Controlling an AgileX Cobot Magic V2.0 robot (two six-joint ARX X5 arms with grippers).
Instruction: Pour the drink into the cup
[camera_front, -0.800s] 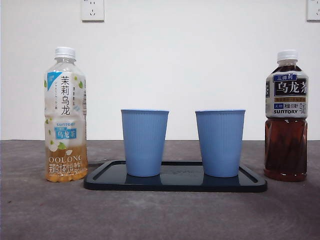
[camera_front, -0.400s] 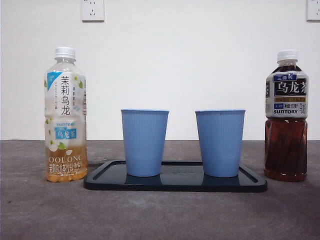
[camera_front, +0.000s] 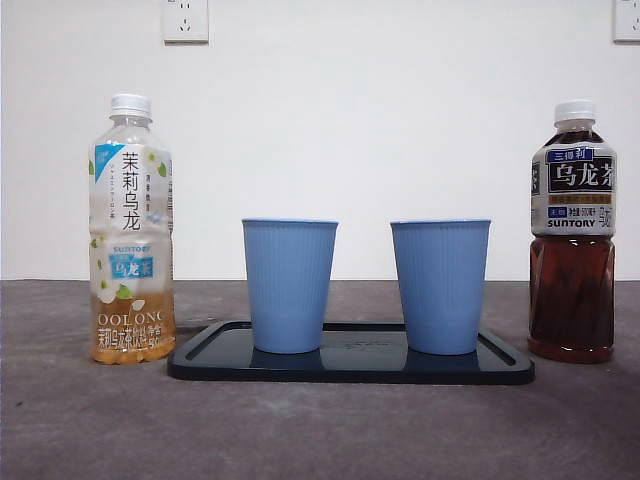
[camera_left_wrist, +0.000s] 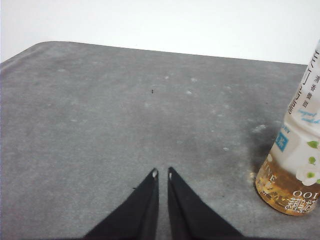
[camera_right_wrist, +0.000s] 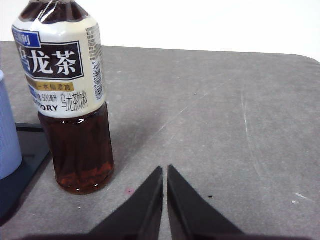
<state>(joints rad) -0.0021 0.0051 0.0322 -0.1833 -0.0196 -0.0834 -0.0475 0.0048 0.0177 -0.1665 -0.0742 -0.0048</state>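
Grey desk (camera_front: 320, 430), black tray (camera_front: 350, 365) centre with two blue cups (camera_front: 289, 285) upright. Pale oolong bottle (camera_front: 131, 230) near left gripper (camera_left_wrist: 161, 174), dark tea bottle (camera_front: 572, 232) near right gripper (camera_right_wrist: 165, 170). Both grippers clenched, holding nothing.

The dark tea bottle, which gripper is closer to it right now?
Right. The right gripper sits just beside the dark tea bottle, not touching it. The left gripper waits near the pale oolong bottle, across the tray from it.
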